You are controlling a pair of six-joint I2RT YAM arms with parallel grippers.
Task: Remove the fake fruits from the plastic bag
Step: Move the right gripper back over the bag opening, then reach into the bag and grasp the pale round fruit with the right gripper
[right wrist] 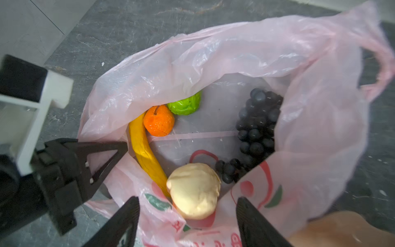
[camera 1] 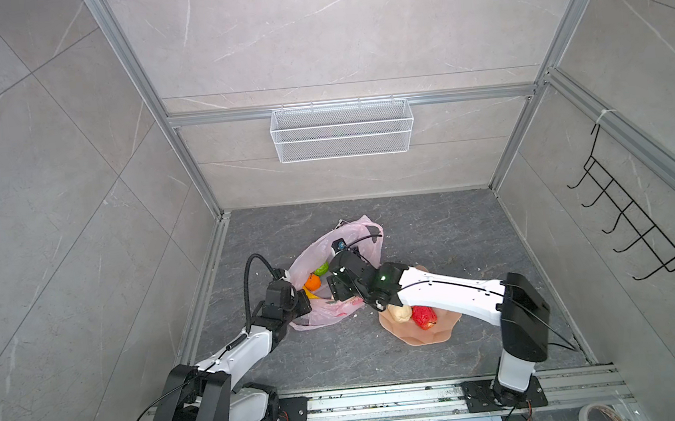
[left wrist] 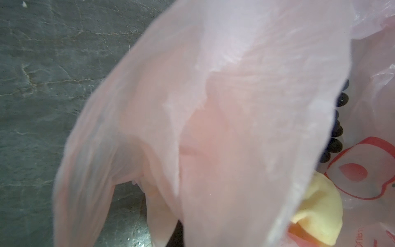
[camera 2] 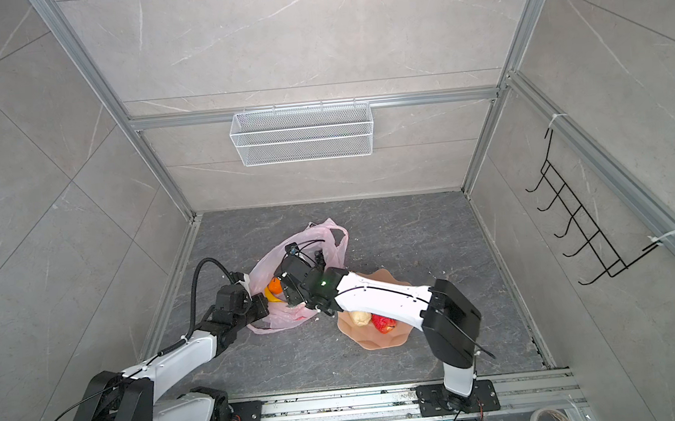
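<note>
**Right jaws spread over a beige fruit in the bag; left jaws closed at the rim**

In both top views the pink plastic bag (camera 1: pixel 306 260) lies on the grey stone tabletop (camera 1: pixel 454 230), left of centre, with its mouth gaping upward. The left gripper (camera 1: pixel 303 304) sits at the bag's near-left rim. The right gripper (camera 1: pixel 338 292) reaches across from the right and hangs over the mouth. Through the opening show an orange (camera 1: pixel 313 282), a green fruit (camera 1: pixel 321 269) just beyond it and a bit of the banana (camera 1: pixel 311 294). Just right of the bag and nearer, a peach scalloped plate (camera 1: pixel 417 335) carries an elongated beige fruit (camera 1: pixel 399 313) and a red fruit (camera 1: pixel 424 316) side by side, partly under the right arm.

In the left wrist view, pink film fills most of the frame, close and blurred, and hides the jaws. Past its edge show a dark grape bunch (left wrist: pixel 338 132) and a pale yellow piece, probably the round beige fruit.

In the right wrist view the right gripper's two fingers stand wide apart with the round beige fruit (right wrist: pixel 194 190) between them. A gap shows on either side and nothing is gripped. Deeper in the bag the banana lies along the side towards the left gripper, with the orange touching its far end. The green fruit sits half under overhanging film, and the grape bunch lies on the opposite side. The left gripper's jaws are closed together on the bag's rim and hold the film up.
</note>
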